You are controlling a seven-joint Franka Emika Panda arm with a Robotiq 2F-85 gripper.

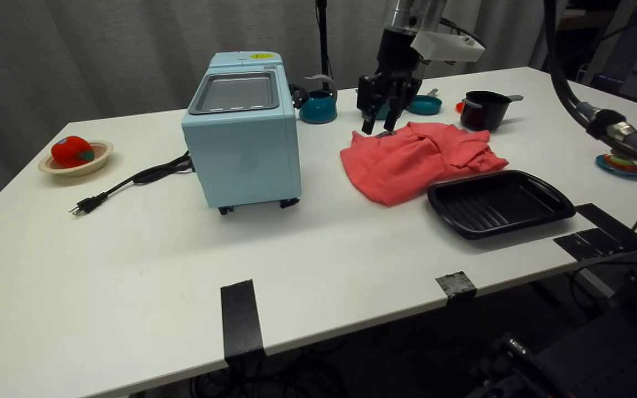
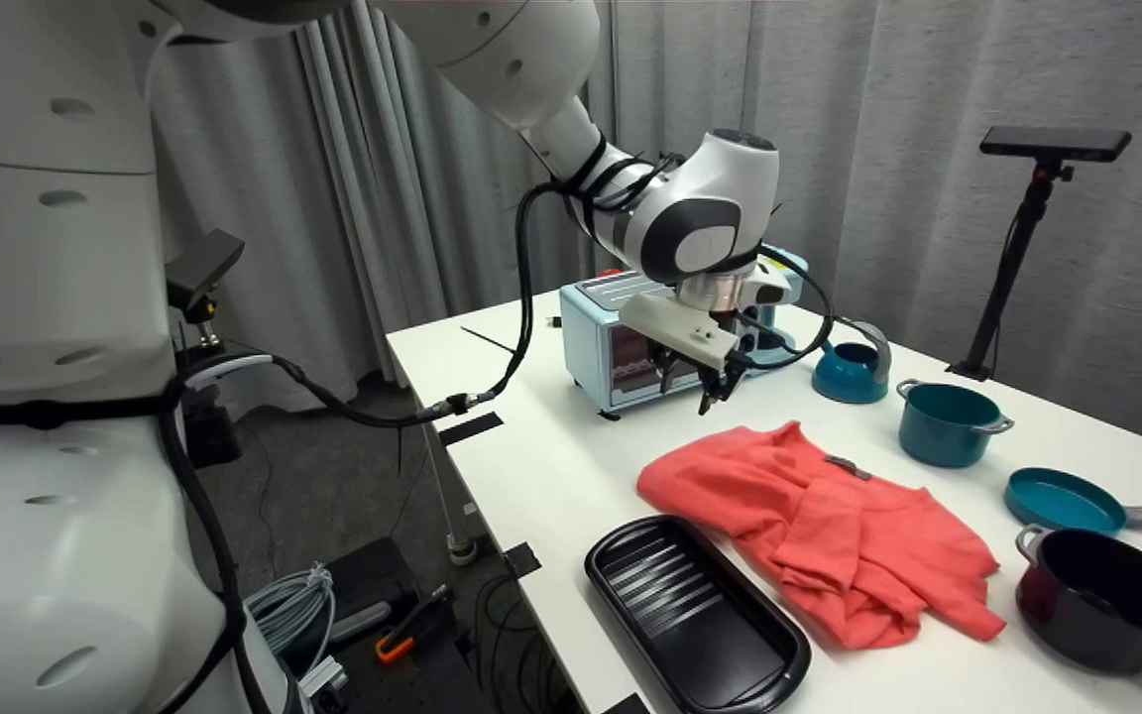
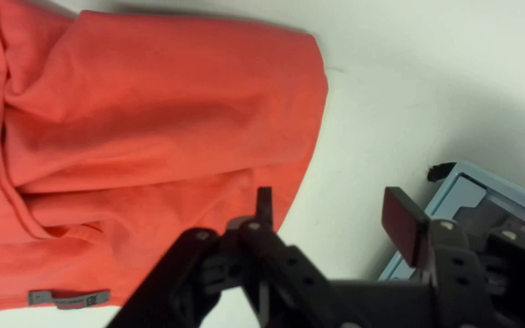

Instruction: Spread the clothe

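The clothe is a red-pink garment, lying wrinkled and partly folded on the white table in both exterior views (image 1: 407, 166) (image 2: 829, 526). A grey label (image 3: 69, 299) shows along one of its edges. In the wrist view the clothe (image 3: 167, 118) fills the left side, with a rounded edge against the table. My gripper (image 3: 327, 193) stands open, nothing between its fingers. One fingertip overlaps the clothe's edge in that view; the opposite pad (image 3: 401, 223) appears in front of the oven. An exterior view has the gripper (image 2: 687, 397) raised above the table, between clothe and oven.
A light blue toaster oven (image 1: 246, 155) stands beside the gripper. A black pan (image 2: 700, 615) lies close along the clothe's near edge. A teal kettle (image 2: 851, 372), a teal pot (image 2: 946, 426), a teal frying pan (image 2: 1062, 501) and a dark pot (image 2: 1101, 605) stand beyond it.
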